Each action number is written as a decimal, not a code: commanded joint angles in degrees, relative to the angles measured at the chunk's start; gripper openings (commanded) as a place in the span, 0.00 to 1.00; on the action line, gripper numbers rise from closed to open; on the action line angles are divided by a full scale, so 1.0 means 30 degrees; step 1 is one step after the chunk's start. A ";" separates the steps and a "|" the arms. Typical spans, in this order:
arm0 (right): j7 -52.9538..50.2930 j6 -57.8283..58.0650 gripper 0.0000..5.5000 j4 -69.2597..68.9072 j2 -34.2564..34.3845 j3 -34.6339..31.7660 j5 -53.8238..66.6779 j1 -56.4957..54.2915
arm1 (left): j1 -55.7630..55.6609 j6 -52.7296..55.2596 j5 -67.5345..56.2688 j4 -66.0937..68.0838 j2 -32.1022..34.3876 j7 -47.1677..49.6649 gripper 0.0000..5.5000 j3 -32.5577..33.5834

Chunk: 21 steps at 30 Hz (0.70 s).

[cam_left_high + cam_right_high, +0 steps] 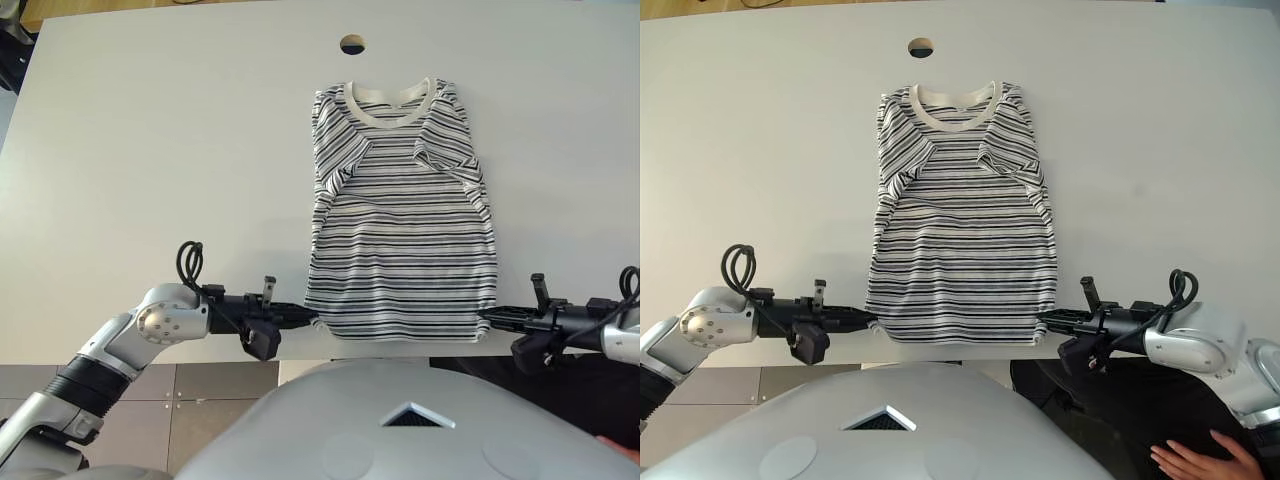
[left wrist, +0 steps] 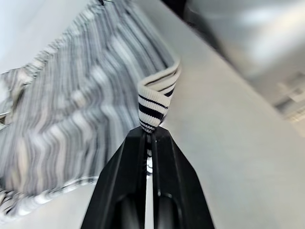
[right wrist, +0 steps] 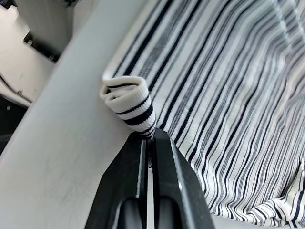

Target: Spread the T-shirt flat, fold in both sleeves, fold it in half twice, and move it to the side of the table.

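Observation:
A black-and-white striped T-shirt [image 1: 400,230] with a cream collar lies on the white table [image 1: 150,150], collar at the far end, both sleeves folded in over the chest. My left gripper [image 1: 312,318] is shut on the hem's near left corner [image 2: 153,102]. At the opposite side, my right gripper [image 1: 484,316] is shut on the hem's near right corner [image 3: 127,102]. Both pinched corners stand up slightly at the table's front edge.
A round cable hole [image 1: 352,44] sits in the table beyond the collar. Bare tabletop stretches to the left and right of the shirt. A person's hand [image 1: 1200,462] shows low at the right, away from the shirt.

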 commanded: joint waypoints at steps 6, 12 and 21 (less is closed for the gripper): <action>-0.0435 -0.0199 0.02 0.3385 0.2385 0.0306 0.4952 -0.1486 | -0.1347 0.0554 -0.3661 0.2152 -0.1760 -0.0735 0.03 0.1259; -0.3894 0.1992 0.02 0.6742 0.8189 -0.0067 0.6285 -0.8772 | -0.6475 0.0992 -0.2041 0.7417 -0.6306 0.1685 0.03 0.2844; -1.0016 0.3042 0.02 1.6252 1.2794 0.1056 0.1379 -1.7866 | -1.4722 0.0315 0.3318 1.8318 -1.0247 0.7617 0.03 0.3363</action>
